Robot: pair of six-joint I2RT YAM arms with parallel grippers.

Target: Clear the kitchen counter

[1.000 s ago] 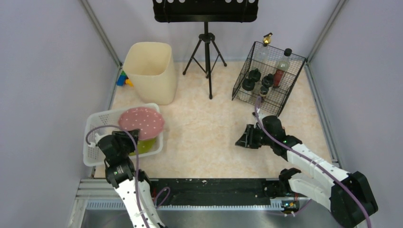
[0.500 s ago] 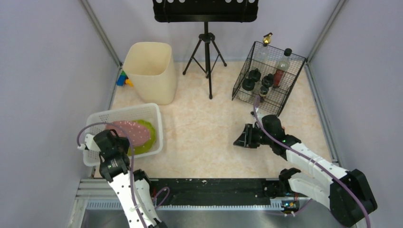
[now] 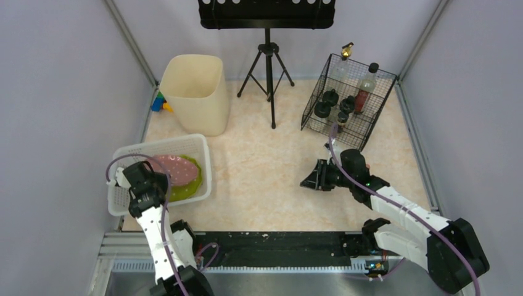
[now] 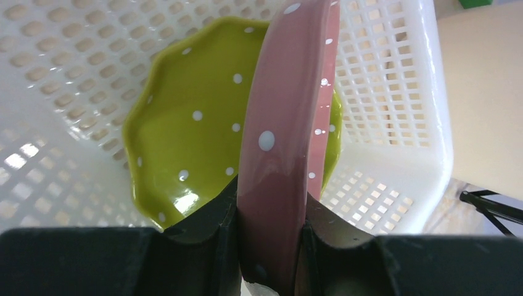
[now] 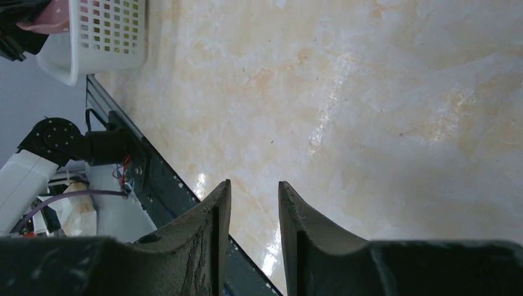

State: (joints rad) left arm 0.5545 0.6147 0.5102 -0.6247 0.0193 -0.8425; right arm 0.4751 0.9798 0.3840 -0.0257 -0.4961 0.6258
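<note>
Clamping a pink white-dotted ceramic plate (image 4: 290,123), the left gripper (image 4: 269,216) holds it over a green scalloped plate (image 4: 185,129) in the white slotted plastic basket (image 4: 395,123), near left on the pale marbled kitchen counter (image 3: 265,179), while the right gripper (image 5: 253,188) hovers mid-right, jaws slightly apart, apparently empty.

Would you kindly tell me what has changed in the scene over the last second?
The left gripper lowered the pink polka-dot plate from above the white basket down into it, over the green plate, and still clamps its rim. The right gripper, open and empty, edged slightly leftward above the kitchen counter. The wire rack and cream bin stayed put.
</note>
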